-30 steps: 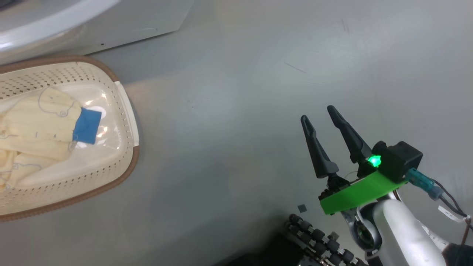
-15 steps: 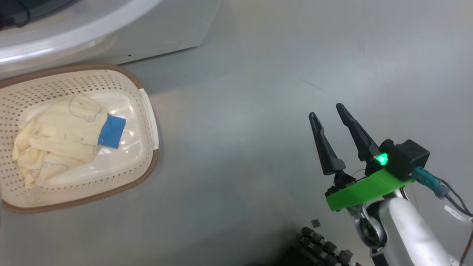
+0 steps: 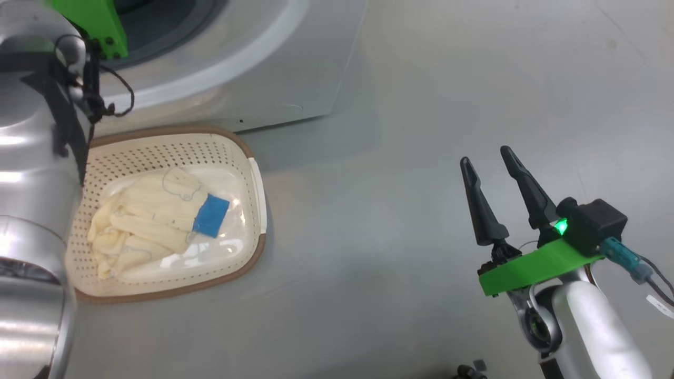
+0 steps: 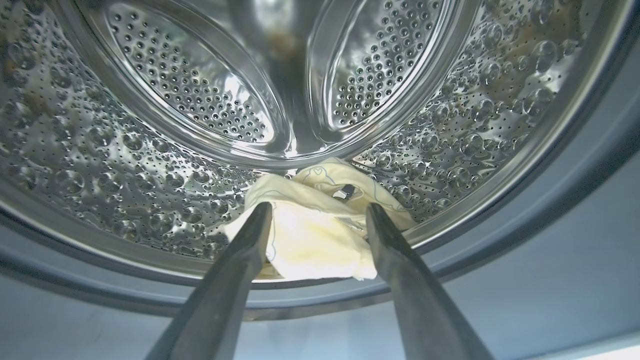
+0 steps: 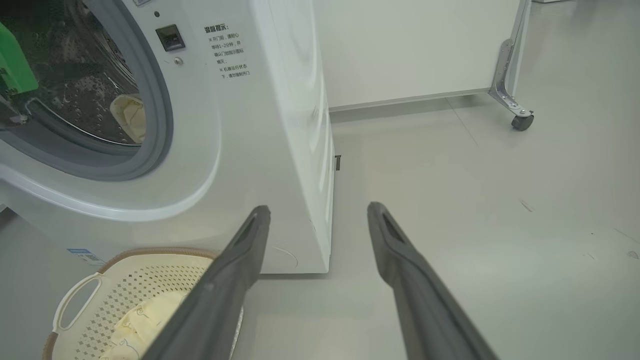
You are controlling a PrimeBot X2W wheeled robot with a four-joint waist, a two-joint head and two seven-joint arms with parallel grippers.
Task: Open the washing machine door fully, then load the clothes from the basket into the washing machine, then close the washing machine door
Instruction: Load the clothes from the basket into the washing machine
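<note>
Dark left gripper (image 4: 317, 212) spread wide at the washing machine (image 5: 260, 125) mouth, holding nothing | cream garment (image 4: 310, 245) lies just beyond its tips in the steel drum (image 4: 150, 150) | right gripper (image 3: 485, 155) spread, empty, well apart from the machine | basket (image 3: 174, 137) with clothes (image 3: 152, 221) sits just before the machine's front.

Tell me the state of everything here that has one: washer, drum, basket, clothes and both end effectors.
washing machine, front opening uncovered
drum, one cream garment lying at its front lip
basket, upright on the floor, holding clothes
clothes, crumpled in the basket, blue patch on top
left end effector, open, at the drum mouth
right end effector, open, empty, above the floor
</note>
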